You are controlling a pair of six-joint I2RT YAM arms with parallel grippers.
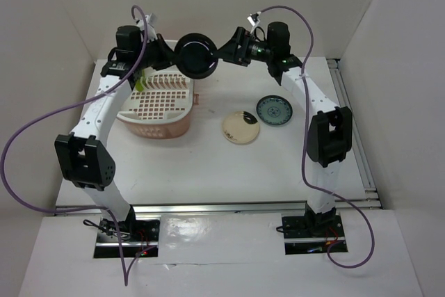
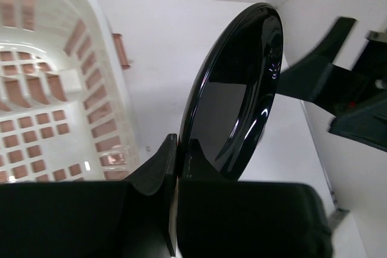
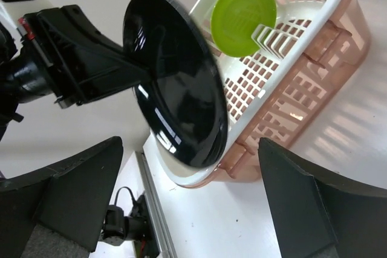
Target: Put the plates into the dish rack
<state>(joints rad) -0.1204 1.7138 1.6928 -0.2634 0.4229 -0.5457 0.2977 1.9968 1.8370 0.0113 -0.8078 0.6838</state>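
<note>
Black plate (image 1: 195, 56) hangs upright at 12 o'clock, just off the rack (image 1: 156, 127) at its 3 o'clock side. Left gripper (image 1: 169, 54) clamps its rim; right gripper (image 1: 224, 52) has its jaws apart. That thin rim hold on gloss could slip and drop it.

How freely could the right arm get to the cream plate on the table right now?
Probably freely. The right tool is open and empty, the left tool holds the black plate, and the cream plate lies flat in the open, apart from the blue plate.
</note>
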